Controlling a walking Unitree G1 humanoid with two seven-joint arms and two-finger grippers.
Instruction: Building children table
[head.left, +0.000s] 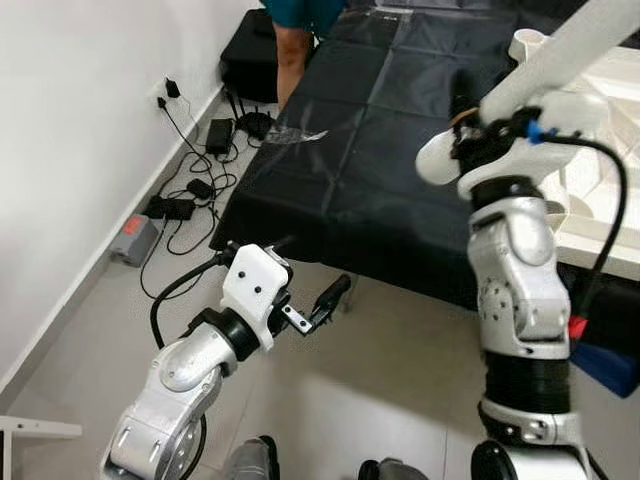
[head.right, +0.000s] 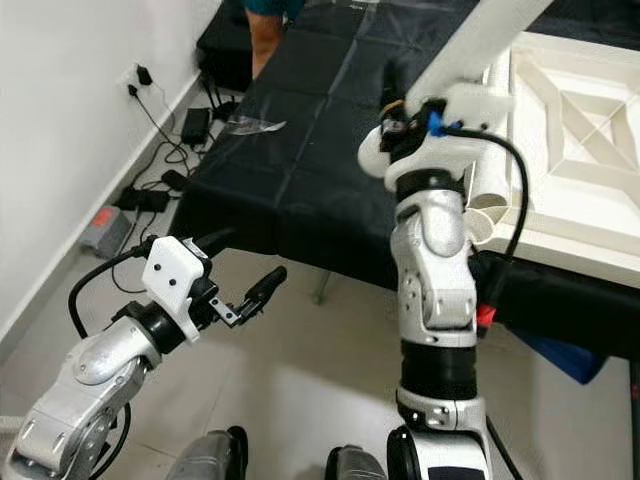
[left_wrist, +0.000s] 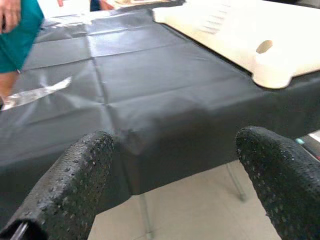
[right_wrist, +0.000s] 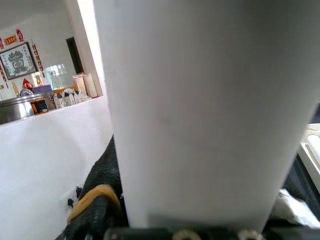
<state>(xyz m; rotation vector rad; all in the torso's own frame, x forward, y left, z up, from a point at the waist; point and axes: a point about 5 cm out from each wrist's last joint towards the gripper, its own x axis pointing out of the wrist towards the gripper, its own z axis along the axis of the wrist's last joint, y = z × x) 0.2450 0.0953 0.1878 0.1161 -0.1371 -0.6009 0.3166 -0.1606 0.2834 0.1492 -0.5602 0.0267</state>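
My right gripper (head.left: 466, 112) is raised over the black-covered table (head.left: 380, 150) and shut on a white table leg (head.right: 470, 50), which slants up and to the right. Close up in the right wrist view, the leg (right_wrist: 200, 110) has a black finger (right_wrist: 97, 210) beside it. The white children's table top (head.right: 575, 130) lies upside down on the right of the black cloth, and its corner socket (left_wrist: 264, 47) is empty. My left gripper (head.left: 335, 293) hangs open with nothing in it, low before the table's near edge; its fingers (left_wrist: 80, 175) frame that edge.
A person (head.left: 297, 35) in teal stands at the table's far left end. Cables and power adapters (head.left: 190, 190) litter the floor along the left wall. A piece of clear plastic wrap (head.left: 297, 133) lies on the cloth. A blue object (head.left: 608, 365) sits under the table's right side.
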